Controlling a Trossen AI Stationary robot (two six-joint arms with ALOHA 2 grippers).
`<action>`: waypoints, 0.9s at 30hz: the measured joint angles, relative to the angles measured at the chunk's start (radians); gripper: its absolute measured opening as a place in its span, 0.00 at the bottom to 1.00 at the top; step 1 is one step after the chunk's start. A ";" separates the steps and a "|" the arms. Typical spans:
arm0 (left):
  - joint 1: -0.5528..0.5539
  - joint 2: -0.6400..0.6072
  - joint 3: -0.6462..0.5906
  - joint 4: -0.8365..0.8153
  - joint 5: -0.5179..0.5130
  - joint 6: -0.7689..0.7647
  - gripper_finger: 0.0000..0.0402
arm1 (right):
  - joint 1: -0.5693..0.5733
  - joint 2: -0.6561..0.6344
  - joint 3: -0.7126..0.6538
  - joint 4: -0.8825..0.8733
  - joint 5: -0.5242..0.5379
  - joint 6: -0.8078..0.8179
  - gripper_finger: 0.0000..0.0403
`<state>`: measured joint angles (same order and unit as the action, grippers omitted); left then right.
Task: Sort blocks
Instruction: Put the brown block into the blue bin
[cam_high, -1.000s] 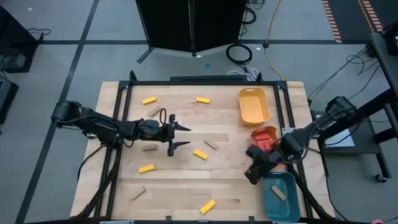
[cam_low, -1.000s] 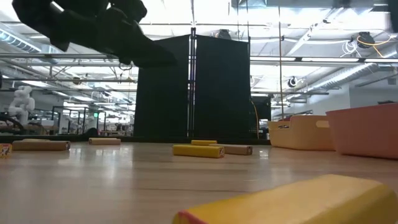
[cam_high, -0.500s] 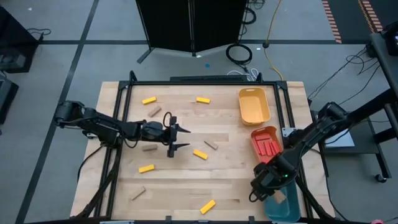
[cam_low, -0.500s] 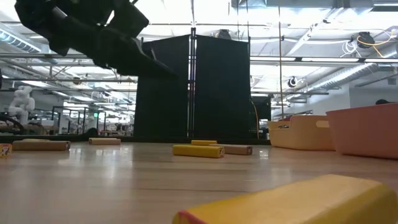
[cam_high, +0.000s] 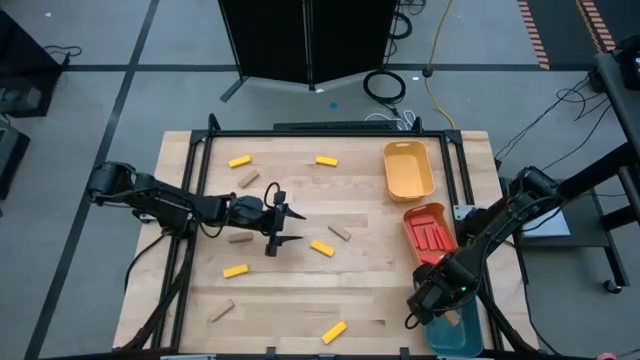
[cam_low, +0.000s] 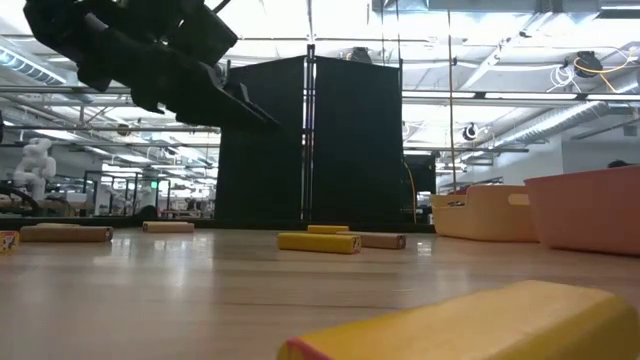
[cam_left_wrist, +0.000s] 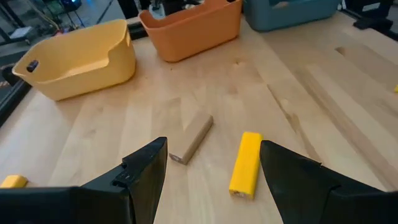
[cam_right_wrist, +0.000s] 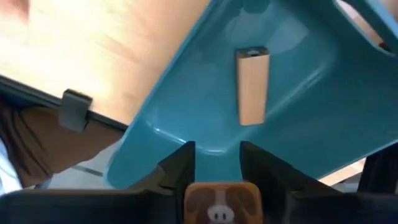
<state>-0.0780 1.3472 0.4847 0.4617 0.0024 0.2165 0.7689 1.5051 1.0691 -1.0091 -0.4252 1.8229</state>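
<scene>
Yellow and tan blocks lie flat and scattered on the table. My left gripper hovers open above the table's middle. In the left wrist view, a yellow block and a tan block lie ahead of its spread fingers. Those are the yellow block and tan block of the high view. My right gripper hangs over the teal tray at the near right, opening around a tan block. Another tan block lies flat in that tray. Several red blocks lie in the red-orange tray. My right gripper has a tan block between its two fingers. Only the block's end face shows between them. It is lifted clear, above the teal tray's floor. The gripper points down into the tray.
A yellow tray stands at the far right, with the red-orange tray and the teal tray nearer along the right edge. Other blocks: yellow; tan. A black frame borders the table.
My right gripper has moved from beside the red-orange tray toward the table's near edge and now hangs over the teal tray. My left gripper has dipped a little lower over the table's middle and stayed open.
</scene>
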 joint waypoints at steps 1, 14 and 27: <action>0.000 0.000 0.000 -0.009 0.000 0.000 0.63 | 0.000 0.000 0.000 -0.008 -0.001 0.002 0.31; -0.035 -0.045 0.150 -0.740 -0.229 -0.258 0.63 | -0.003 -0.012 0.000 -0.030 -0.070 -0.031 0.49; -0.062 -0.045 0.263 -1.324 -0.102 -0.542 0.63 | -0.002 -0.013 0.000 0.021 0.352 -0.251 0.48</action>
<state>-0.1398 1.3018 0.7475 -0.8625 -0.0997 -0.3260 0.7670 1.4921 1.0691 -0.9877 -0.0734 1.5716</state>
